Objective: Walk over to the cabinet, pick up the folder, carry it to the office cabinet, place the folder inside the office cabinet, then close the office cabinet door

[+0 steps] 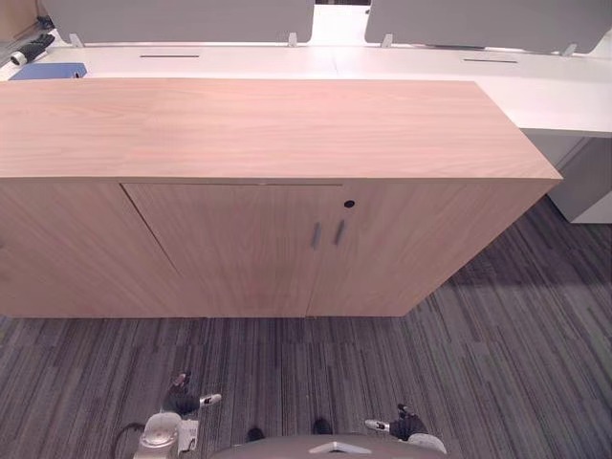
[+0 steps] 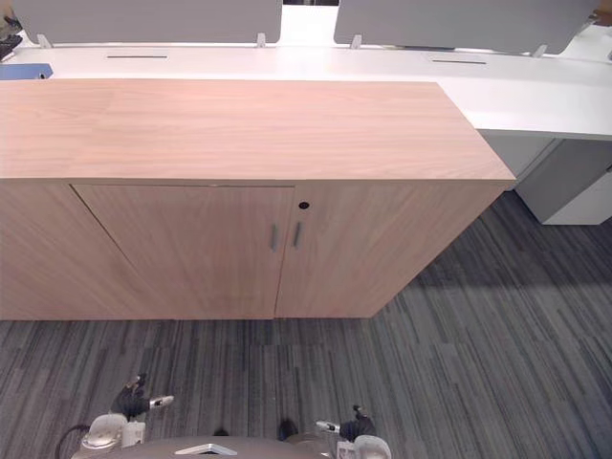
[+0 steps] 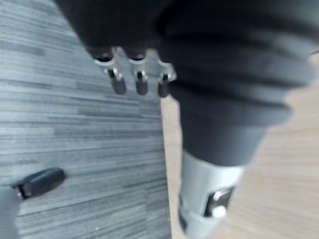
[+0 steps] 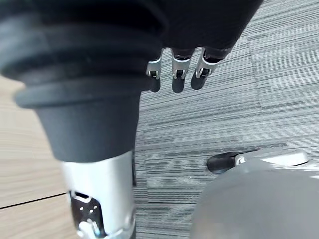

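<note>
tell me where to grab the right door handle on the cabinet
Grip the right handle at mid-bar, coming straight in from the front. It is a slim upright bar on the cabinet front, with the left handle close beside it. So probably hook the right robot hand fingers in from its right side.

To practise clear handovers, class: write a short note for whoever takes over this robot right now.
Hands: left hand and right hand both have relaxed fingers, are empty, and hang low over the carpet.
Things: blue folder lies far left, apparently on the white desk just beyond the wooden cabinet top. Cabinet doors are shut.
Done: robot faces the cabinet.
Left: pick up folder, carry it, place it inside, close the door.
</note>
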{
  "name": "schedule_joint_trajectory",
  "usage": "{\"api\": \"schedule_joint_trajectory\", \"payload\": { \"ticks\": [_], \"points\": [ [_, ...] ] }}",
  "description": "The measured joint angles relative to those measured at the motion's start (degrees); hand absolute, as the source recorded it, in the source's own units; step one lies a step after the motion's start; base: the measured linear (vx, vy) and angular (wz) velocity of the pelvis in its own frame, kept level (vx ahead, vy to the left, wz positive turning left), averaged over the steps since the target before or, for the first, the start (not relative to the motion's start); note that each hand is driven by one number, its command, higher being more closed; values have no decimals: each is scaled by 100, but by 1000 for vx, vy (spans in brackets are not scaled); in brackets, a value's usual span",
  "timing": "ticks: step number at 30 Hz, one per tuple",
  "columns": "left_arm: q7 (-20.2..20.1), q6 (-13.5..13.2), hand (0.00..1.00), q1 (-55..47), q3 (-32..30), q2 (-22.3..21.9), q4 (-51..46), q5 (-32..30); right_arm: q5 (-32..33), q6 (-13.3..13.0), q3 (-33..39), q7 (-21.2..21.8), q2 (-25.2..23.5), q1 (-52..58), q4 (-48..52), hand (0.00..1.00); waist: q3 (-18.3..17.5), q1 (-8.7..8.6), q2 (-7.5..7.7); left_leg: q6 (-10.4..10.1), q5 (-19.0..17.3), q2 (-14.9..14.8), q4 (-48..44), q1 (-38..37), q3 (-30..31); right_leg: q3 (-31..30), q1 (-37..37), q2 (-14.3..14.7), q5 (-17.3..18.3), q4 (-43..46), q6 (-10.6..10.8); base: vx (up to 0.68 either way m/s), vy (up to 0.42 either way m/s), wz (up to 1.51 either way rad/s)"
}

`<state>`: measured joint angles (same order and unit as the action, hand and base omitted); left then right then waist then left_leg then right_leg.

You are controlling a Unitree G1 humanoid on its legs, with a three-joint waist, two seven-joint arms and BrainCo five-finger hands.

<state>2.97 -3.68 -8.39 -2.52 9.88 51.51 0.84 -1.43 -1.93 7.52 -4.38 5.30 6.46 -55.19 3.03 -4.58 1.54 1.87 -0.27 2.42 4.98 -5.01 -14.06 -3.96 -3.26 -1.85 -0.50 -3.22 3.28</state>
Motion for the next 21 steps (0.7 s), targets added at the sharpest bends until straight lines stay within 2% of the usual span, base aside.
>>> {"api": "schedule_joint_trajectory", "payload": {
  "ticks": [4,18,21],
  "points": [
    [58,20,0,-36,-226,-172,192,-114,1,-5,2,-2,9,-15,-1,0,2,112,-4,1,12,-1,2,-11,-2,1,9,-10,-2,35,-3,-71,-30,0],
    [165,114,0,-123,-644,-365,593,-222,0,-2,224,-8,0,-196,-355,0,10,197,1,-21,-9,13,2,-10,3,-5,18,-24,21,48,-2,-21,-23,0],
    [165,114,0,-105,-643,-372,603,-222,1,68,252,-12,1,-245,-434,0,14,237,-5,-6,-16,13,2,-7,11,4,18,-23,41,48,-4,0,0,0]
  ]
}}
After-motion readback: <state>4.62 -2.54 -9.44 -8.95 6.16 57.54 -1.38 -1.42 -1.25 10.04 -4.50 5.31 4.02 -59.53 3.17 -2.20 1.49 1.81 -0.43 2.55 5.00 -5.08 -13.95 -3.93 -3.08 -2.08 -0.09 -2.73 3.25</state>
